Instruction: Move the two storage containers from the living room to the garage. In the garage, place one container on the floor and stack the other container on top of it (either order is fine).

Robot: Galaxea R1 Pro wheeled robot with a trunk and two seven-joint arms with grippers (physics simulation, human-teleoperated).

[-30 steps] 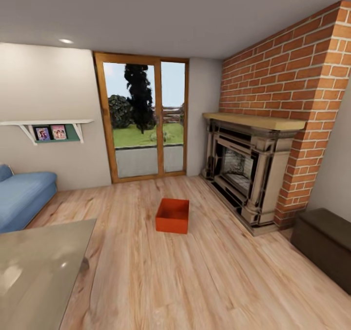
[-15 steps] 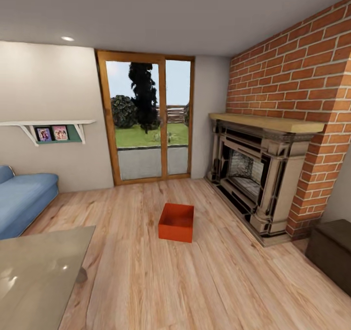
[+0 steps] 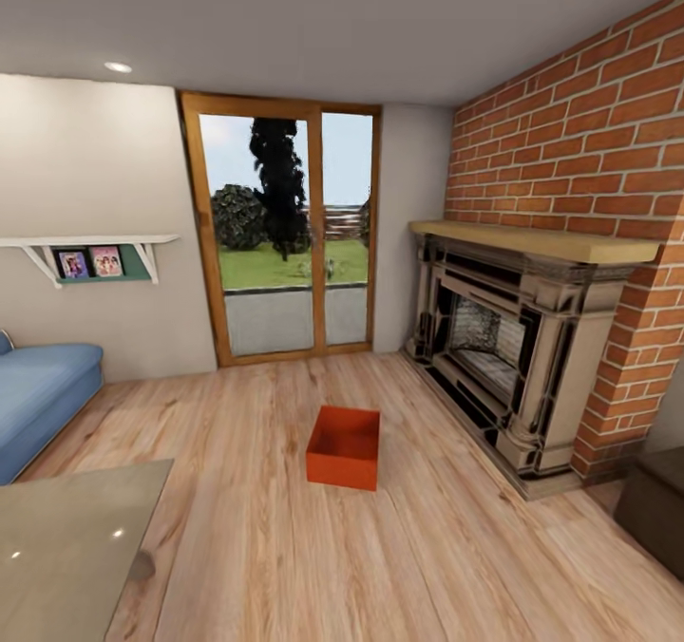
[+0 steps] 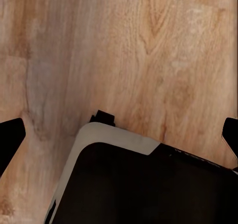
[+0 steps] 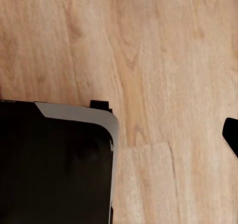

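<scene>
Container (image 3: 344,447), orange-red, open-top, sits alone on the light plank floor (image 3: 285,528) of the living room, in the middle of the head view, between the glass door (image 3: 280,234) behind it and the robot. Fireplace (image 3: 499,338) with brick wall (image 3: 589,158) is off to its right side, well apart. Blue sofa (image 3: 43,390) at far left, wall shelf (image 3: 90,253) with small pictures above it. Glossy grey low table (image 3: 66,547) near left corner of the head view.

Left gripper (image 4: 119,134): both dark fingertips (image 4: 10,139) show at opposite edges of the left wrist view, spread wide, nothing between them but bare planks and the robot's dark grey-edged base (image 4: 144,184) below. Container is nowhere near this hand.

Right gripper: one dark fingertip (image 5: 230,134) visible at the frame edge of the right wrist view, other one out of frame, so spread or pressed together can't be told. Under it wood floor and the same dark base (image 5: 54,164). Container well ahead of both hands, untouched.
</scene>
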